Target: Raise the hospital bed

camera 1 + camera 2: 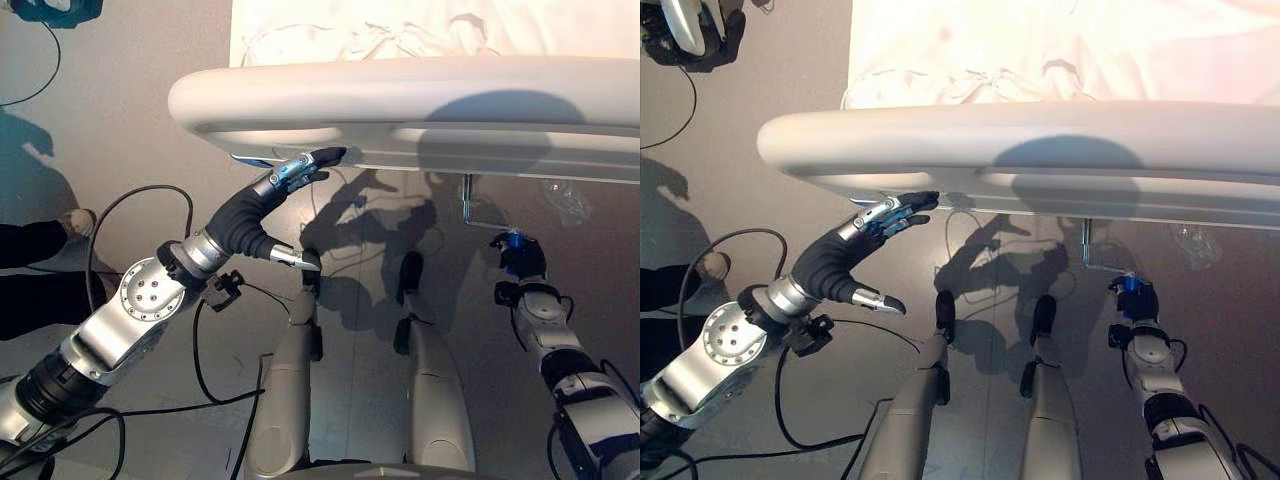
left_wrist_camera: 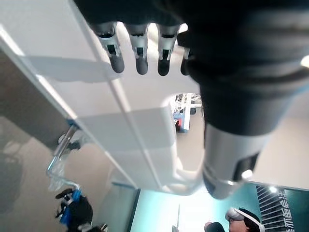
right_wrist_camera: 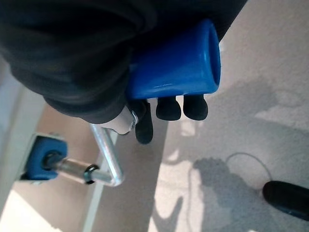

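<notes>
Nearest, low on the robot's right side, the right hand (image 1: 520,258) has its fingers (image 3: 169,108) curled around the blue grip (image 3: 176,65) of the bed's crank handle (image 3: 104,154); the wrist view shows the dark fingertips wrapped under the blue sleeve, and the bent silver rod running from it to a blue fitting (image 3: 41,159) at the bed frame. On the left side, the left hand (image 1: 880,222) is raised with its fingers (image 2: 140,50) straight and slightly apart, their dark tips in front of the outer face of the white footboard (image 1: 420,100), with the thumb (image 1: 878,299) sticking out below, clear of it. The footboard runs across the scene as a broad rounded rail, and the crank hangs beneath it toward the right. Beyond the rail lies the hospital bed (image 1: 1060,50) itself, covered with a rumpled white sheet (image 1: 400,30). At the far left edge a person's shoe (image 1: 75,222) stands on the grey floor (image 1: 110,150).
</notes>
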You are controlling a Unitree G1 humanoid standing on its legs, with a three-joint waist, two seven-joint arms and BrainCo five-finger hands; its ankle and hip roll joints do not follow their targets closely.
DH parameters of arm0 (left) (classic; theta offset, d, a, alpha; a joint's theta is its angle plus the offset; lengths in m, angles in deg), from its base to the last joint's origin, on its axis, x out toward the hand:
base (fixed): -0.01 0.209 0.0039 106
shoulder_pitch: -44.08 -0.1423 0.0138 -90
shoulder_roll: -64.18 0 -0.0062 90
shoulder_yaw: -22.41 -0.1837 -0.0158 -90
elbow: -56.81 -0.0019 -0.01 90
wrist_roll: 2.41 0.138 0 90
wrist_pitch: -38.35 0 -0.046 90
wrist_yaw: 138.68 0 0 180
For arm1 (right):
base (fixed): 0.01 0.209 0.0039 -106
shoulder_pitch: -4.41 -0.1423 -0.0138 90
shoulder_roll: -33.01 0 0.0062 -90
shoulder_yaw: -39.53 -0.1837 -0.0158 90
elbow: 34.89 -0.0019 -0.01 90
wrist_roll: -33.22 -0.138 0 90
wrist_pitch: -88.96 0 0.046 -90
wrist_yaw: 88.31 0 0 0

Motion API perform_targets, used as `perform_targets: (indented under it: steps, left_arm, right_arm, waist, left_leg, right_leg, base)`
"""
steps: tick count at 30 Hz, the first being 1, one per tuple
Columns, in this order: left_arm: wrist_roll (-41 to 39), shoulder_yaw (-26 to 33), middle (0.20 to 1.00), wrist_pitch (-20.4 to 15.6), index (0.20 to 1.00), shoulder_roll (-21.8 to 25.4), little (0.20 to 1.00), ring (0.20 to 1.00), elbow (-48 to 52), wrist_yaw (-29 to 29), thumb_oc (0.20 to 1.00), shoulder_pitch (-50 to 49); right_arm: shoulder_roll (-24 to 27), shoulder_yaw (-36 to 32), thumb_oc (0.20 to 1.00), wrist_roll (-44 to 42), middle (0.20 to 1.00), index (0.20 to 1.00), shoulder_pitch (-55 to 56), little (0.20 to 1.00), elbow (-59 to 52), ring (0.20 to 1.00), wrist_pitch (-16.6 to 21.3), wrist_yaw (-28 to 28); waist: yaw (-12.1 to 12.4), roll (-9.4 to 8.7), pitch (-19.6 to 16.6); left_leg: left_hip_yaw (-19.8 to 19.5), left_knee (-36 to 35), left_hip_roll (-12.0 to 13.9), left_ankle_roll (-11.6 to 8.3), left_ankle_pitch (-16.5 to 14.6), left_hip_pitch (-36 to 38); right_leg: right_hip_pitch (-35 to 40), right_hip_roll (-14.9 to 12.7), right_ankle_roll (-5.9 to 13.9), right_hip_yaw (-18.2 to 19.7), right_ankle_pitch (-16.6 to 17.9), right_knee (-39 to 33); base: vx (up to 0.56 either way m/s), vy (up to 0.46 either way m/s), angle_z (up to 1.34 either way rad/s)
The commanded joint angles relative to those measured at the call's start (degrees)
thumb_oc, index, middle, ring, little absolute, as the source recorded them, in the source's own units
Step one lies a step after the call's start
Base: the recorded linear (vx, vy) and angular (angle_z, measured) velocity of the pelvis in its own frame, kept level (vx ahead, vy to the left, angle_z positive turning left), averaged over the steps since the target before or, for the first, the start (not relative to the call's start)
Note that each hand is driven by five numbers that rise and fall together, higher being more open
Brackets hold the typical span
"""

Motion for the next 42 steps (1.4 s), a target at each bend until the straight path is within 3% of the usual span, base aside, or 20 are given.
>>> perform_targets:
  steps: [1, 4, 7, 10, 12, 13, 14, 18, 19, 26, 27, 28, 29, 30, 40, 42]
  left_arm:
    - [-2.04, -0.41, 1.0, -2.03, 1.0, -4.25, 1.0, 1.0, 1.08, -0.76, 1.0, 0.98]
    - [-2.65, -0.15, 1.0, -1.94, 1.0, -4.42, 1.0, 1.0, 2.22, -1.17, 1.0, 0.83]
    - [-2.92, -0.04, 1.0, -1.78, 1.0, -3.97, 1.0, 1.0, 2.69, -1.51, 1.0, 1.02]
    - [-4.65, 0.21, 1.0, -2.28, 1.0, -4.24, 1.0, 1.0, 3.24, -2.27, 1.0, 3.4]
    - [-4.65, 0.24, 1.0, -2.28, 1.0, -4.24, 1.0, 1.0, 3.25, -2.27, 1.0, 3.39]
    - [-4.48, -0.11, 1.0, -2.42, 1.0, -6.43, 1.0, 1.0, 3.63, -3.36, 1.0, 4.98]
    - [-4.44, -0.01, 1.0, -2.4, 1.0, -6.45, 1.0, 1.0, 3.6, -3.42, 1.0, 5.22]
    - [-4.44, 0.0, 1.0, -2.4, 1.0, -6.45, 1.0, 1.0, 3.6, -3.42, 1.0, 5.22]
    - [-3.33, -0.52, 1.0, -1.75, 1.0, -7.72, 1.0, 1.0, 3.75, -4.79, 1.0, 5.89]
    - [-3.33, -0.45, 1.0, -1.75, 1.0, -7.72, 1.0, 1.0, 3.76, -4.79, 1.0, 5.89]
    - [-1.93, 3.54, 1.0, -1.01, 1.0, -8.87, 1.0, 1.0, 4.92, -8.22, 1.0, 4.25]
    - [-1.96, 3.39, 1.0, -0.94, 1.0, -8.93, 1.0, 1.0, 4.97, -8.21, 1.0, 3.78]
    - [-1.95, 4.4, 1.0, -1.05, 1.0, -9.07, 1.0, 1.0, 5.29, -8.54, 1.0, 3.45]
    - [-1.87, 4.35, 1.0, -0.91, 1.0, -9.33, 1.0, 1.0, 5.18, -8.81, 1.0, 2.9]
    - [-2.11, 5.42, 1.0, -1.05, 1.0, -10.13, 1.0, 1.0, 5.1, -10.37, 1.0, 1.92]
    - [-2.56, 5.93, 1.0, -1.87, 1.0, -9.96, 1.0, 1.0, 5.04, -10.92, 1.0, 1.52]
  right_arm:
    - [19.98, -5.79, 0.2, -7.18, 0.2, 0.2, -1.8, 0.2, 8.71, 0.2, -2.29, -4.75]
    - [20.17, 2.19, 0.2, -2.09, 0.2, 0.2, -6.9, 0.2, 13.21, 0.2, -6.19, -1.94]
    - [18.52, 6.08, 0.2, -0.68, 0.2, 0.2, -10.57, 0.2, 16.24, 0.2, -7.7, -0.38]
    - [13.28, 12.44, 0.2, 4.04, 0.2, 0.2, -16.98, 0.2, 20.68, 0.2, -10.21, 1.71]
    - [13.27, 12.47, 0.2, 4.03, 0.2, 0.2, -17.03, 0.2, 20.7, 0.2, -10.2, 1.72]
    - [10.5, 12.91, 0.2, 3.59, 0.2, 0.2, -18.9, 0.2, 20.97, 0.2, -10.94, 2.27]
    - [10.56, 12.98, 0.2, 3.57, 0.2, 0.2, -19.28, 0.2, 21.06, 0.2, -10.96, 2.29]
    - [10.56, 12.99, 0.2, 3.57, 0.2, 0.2, -19.29, 0.2, 21.07, 0.2, -10.95, 2.29]
    - [7.7, 14.7, 0.2, 5.42, 0.2, 0.2, -22.44, 0.2, 21.91, 0.2, -12.22, 2.48]
    - [7.69, 14.74, 0.2, 5.42, 0.2, 0.2, -22.54, 0.2, 21.95, 0.2, -12.21, 2.49]
    - [-0.67, 21.07, 0.2, 12.65, 0.2, 0.2, -30.65, 0.2, 22.28, 0.2, -16.11, 5.39]
    - [-0.82, 21.19, 0.2, 12.64, 0.2, 0.2, -30.24, 0.2, 22.41, 0.2, -16.15, 5.43]
    - [-1.6, 21.7, 0.2, 13.13, 0.2, 0.2, -31.31, 0.2, 21.47, 0.2, -15.97, 5.36]
    - [-2.03, 22.07, 0.2, 13.11, 0.2, 0.2, -30.97, 0.2, 20.95, 0.2, -15.8, 5.37]
    - [-6.91, 25.75, 0.2, 15.72, 0.2, 0.2, -32.73, 0.2, 18.66, 0.2, -15.78, 5.88]
    - [-11.56, 27.69, 0.2, 15.77, 0.2, 0.2, -33.33, 0.2, 14.99, 0.2, -14.79, 6.82]
  waist:
    - [-1.81, 4.61, -1.26]
    - [-1.06, 4.54, -1.26]
    - [-0.78, 4.35, -1.26]
    - [0.8, 4.5, -1.26]
    - [0.77, 4.49, -1.26]
    - [1.56, 4.96, -1.26]
    - [1.47, 4.93, -1.26]
    - [1.46, 4.92, -1.26]
    - [2.43, 6.04, -1.26]
    - [2.39, 5.99, -1.26]
    - [4.35, 6.68, -1.26]
    - [4.18, 6.57, -1.26]
    - [4.26, 6.48, -1.26]
    - [4.27, 6.25, -1.26]
    - [4.87, 5.98, -1.26]
    - [5.28, 5.69, -1.26]
  left_leg:
    - [-1.95, -2.39, 0.87, -3.12, 1.23, 0.4]
    - [-2.3, 0.85, 0.83, -2.3, -0.17, -2.89]
    - [-2.34, 4.35, 0.48, -1.95, -1.27, -6.39]
    - [-2.98, 12.63, -0.63, -1.72, -3.64, -14.41]
    - [-2.98, 12.69, -0.65, -1.72, -3.67, -14.47]
    - [-3.04, 19.04, -0.78, -1.47, -5.37, -20.05]
    - [-3.04, 20.28, -0.92, -1.45, -5.94, -21.08]
    - [-3.03, 20.31, -0.93, -1.44, -5.95, -21.11]
    - [-3.15, 26.66, -1.19, -1.02, -8.26, -27.28]
    - [-3.11, 26.87, -1.22, -1.01, -8.35, -27.47]
    - [-3.61, 37.45, -1.57, -0.87, -12.11, -39.36]
    - [-3.68, 38.26, -1.74, -1.07, -14.02, -38.19]
    - [-3.65, 38.21, -1.66, -0.82, -12.41, -40.38]
    - [-3.96, 39.18, -1.87, -1.03, -14.38, -39.61]
    - [-4.89, 42.75, -2.62, -0.85, -16.22, -42.68]
    - [-5.06, 44.23, -3.03, -0.62, -16.88, -43.61]
  right_leg:
    - [-2.26, 2.74, 1.77, -1.74, -3.3, 4.2]
    - [-6.12, 2.99, 1.54, -0.95, -4.45, 7.24]
    - [-9.23, 2.89, 1.33, -0.43, -5.0, 9.61]
    - [-15.53, 2.45, 0.95, 0.27, -6.91, 15.97]
    - [-15.59, 2.43, 0.95, 0.28, -6.93, 16.03]
    - [-19.49, 1.51, 0.52, -0.03, -8.3, 21.15]
    - [-20.42, 1.31, 0.53, 0.08, -8.76, 22.2]
    - [-20.45, 1.3, 0.53, 0.09, -8.77, 22.24]
    - [-25.66, 0.44, 0.28, 0.27, -10.31, 28.02]
    - [-25.87, 0.4, 0.29, 0.33, -10.4, 28.25]
    - [-36.25, 0.19, -0.39, -0.36, -13.54, 36.95]
    - [-35.18, 0.13, 0.1, 0.08, -15.25, 37.82]
    - [-37.32, 0.24, -0.4, -0.44, -13.82, 37.63]
    - [-36.45, 0.19, 0.08, -0.14, -15.6, 38.5]
    - [-38.82, -0.36, 0.03, -0.58, -17.33, 41.1]
    - [-39.39, -0.73, -0.07, -0.68, -17.63, 41.88]
  base:
    - [0.0, 0.0, 0.0]
    - [-0.02, -0.029, -0.02]
    - [-0.04, -0.065, 0.0]
    - [-0.04, -0.052, 0.05]
    - [-0.02, -0.012, 0.1]
    - [-0.03, -0.008, 0.08]
    - [-0.03, -0.008, 0.09]
    - [0.0, 0.014, 0.06]
    - [0.0, 0.056, -0.03]
    - [0.02, 0.023, 0.02]
    - [0.18, 0.107, -0.01]
    - [0.15, 0.118, -0.18]
    - [0.1, 0.006, -0.25]
    - [0.05, 0.009, -0.18]
    - [0.04, -0.002, 0.02]
    - [0.08, 0.003, -0.01]
